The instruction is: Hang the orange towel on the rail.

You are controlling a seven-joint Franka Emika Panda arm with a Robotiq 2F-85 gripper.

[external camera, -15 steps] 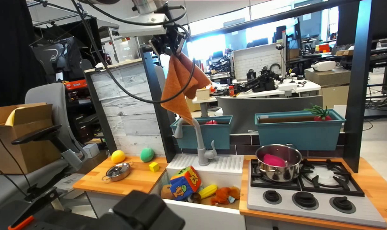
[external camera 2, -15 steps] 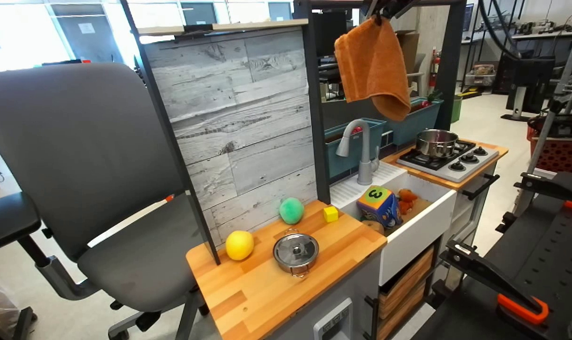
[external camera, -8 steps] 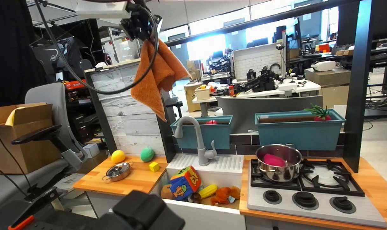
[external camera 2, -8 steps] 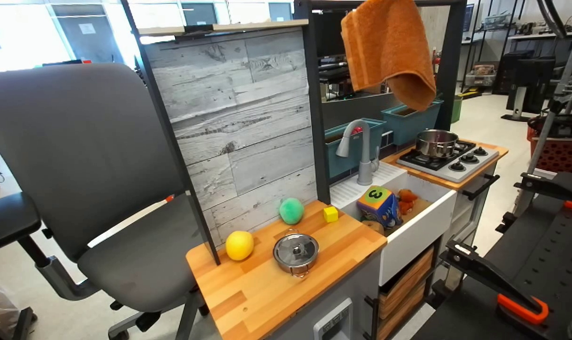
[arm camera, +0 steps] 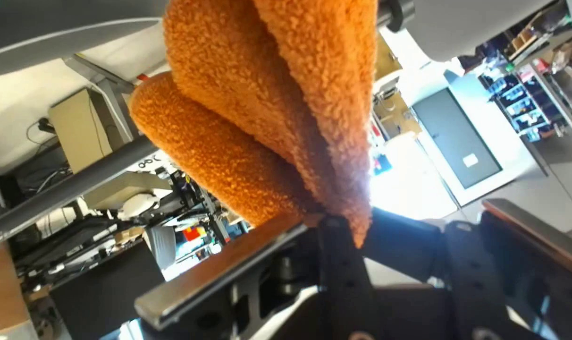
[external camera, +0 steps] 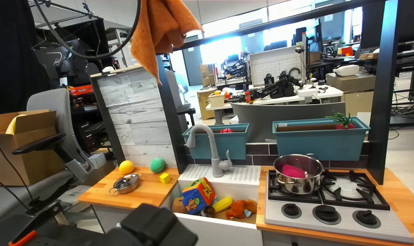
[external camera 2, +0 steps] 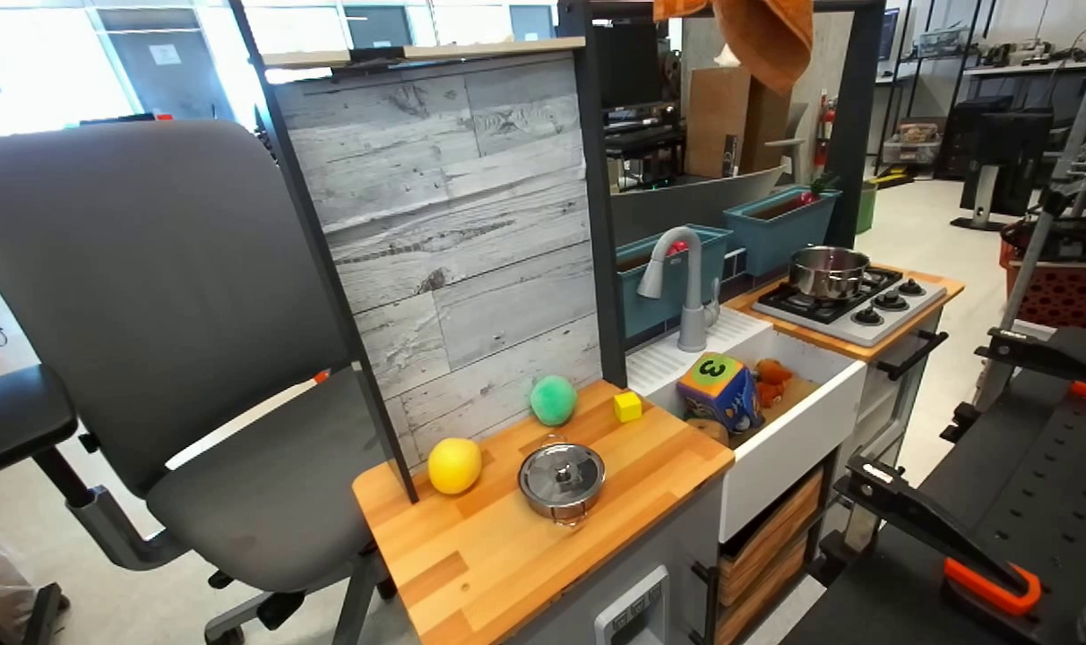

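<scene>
Jaws drawn together, and what have they got? A gathered end of the orange towel [arm camera: 276,104], nipped tight in the wrist view, the rest fanning out ahead of them in thick folds! In both exterior views the towel dangles beneath the jaws, which are out of frame up top. Beyond the jaws, behind those folds, runs the rail [external camera: 282,22], and whether towel touches rail I can't tell from here. Now drop well below the jaws: there's the grey tap [external camera: 217,166] at the back of the sink [external camera 2: 794,457], a soft cube [external camera: 198,196] and an orange plush toy [external camera: 239,209] inside. Also far below the jaws, the wooden desk [external camera 2: 668,457] carries a lidded pan [external camera 2: 561,479], a yellow ball [external camera 2: 455,466], a green ball [external camera 2: 554,400] and a little yellow block [external camera 2: 628,407]; and down on the stove [external camera: 306,205], a steel pot [external camera: 311,182] with something pink [external camera: 293,171] in it!
</scene>
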